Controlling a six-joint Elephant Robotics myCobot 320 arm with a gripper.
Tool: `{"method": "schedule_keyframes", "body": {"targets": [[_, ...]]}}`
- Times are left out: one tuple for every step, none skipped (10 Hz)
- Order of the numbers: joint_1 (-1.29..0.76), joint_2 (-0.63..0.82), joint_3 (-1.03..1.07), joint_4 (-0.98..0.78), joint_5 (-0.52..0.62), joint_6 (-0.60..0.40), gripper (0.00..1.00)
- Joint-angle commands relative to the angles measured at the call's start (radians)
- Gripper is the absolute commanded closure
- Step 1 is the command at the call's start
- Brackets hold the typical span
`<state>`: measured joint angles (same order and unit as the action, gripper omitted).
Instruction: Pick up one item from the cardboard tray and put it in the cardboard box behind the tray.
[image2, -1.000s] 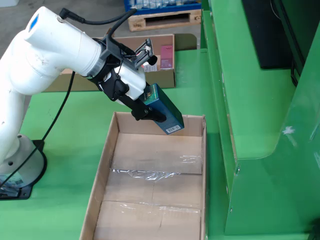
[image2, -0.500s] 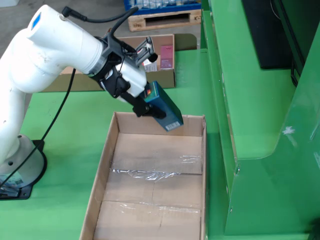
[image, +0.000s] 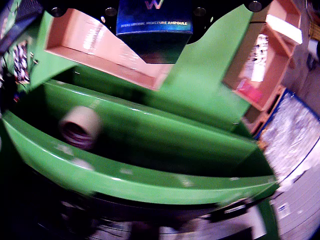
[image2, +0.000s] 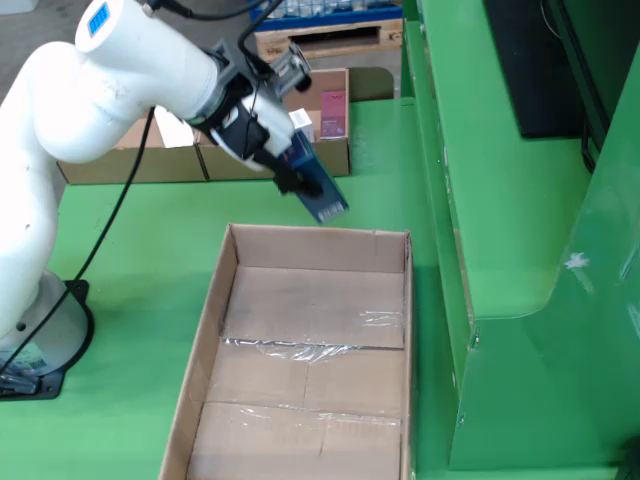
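One dark blue carton (image2: 318, 190) is being gripped by the end effector (image2: 296, 180), w/ the black fingers (image2: 288, 182) clamped on its sides. In the fixed view the carton is being held tilted, lower end pointing down-right, in the air above the green tabletop (image2: 140, 260), between the cardboard tray (image2: 213, 320) in front and the cardboard box (image2: 335, 158) behind. It is hanging just past the tray's far wall and touching neither the tray nor the box. The tray's floor is being shown bare apart from clear tape strips (image2: 300, 348). A pink-and-white pack (image2: 333, 112) is being seen standing inside the box at its right side. The white arm (image2: 110, 80) is being extended from the left, w/ a black cable (image2: 115, 215) hanging down toward its base.

In the wrist view the carton (image: 154, 25) is filling the top centre, w/ a "W" and white lettering partly legible. Below it, blurred green surfaces and a grey round object (image: 80, 127) are being shown; what that object is can't be told.
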<state>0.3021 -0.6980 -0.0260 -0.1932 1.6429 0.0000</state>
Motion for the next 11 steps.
{"method": "schedule_keyframes", "body": {"targets": [[0.118,0.031,0.026,-0.024,0.072,-0.036,1.0],[0.15,0.038,0.026,-0.029,0.091,-0.046,1.0],[0.15,0.038,0.026,-0.029,0.091,-0.046,1.0],[0.15,0.038,0.026,-0.029,0.091,-0.046,1.0],[0.198,0.022,0.026,0.011,0.104,-0.053,1.0],[0.198,0.022,0.026,0.011,0.104,-0.053,1.0],[0.292,0.022,0.026,0.004,0.126,-0.064,1.0],[0.338,0.022,0.026,0.0,0.138,-0.073,1.0],[0.338,0.022,0.026,0.0,0.138,-0.073,1.0],[0.416,0.022,0.026,0.011,0.162,-0.088,1.0],[0.416,0.022,0.026,0.011,0.162,-0.088,1.0]]}}
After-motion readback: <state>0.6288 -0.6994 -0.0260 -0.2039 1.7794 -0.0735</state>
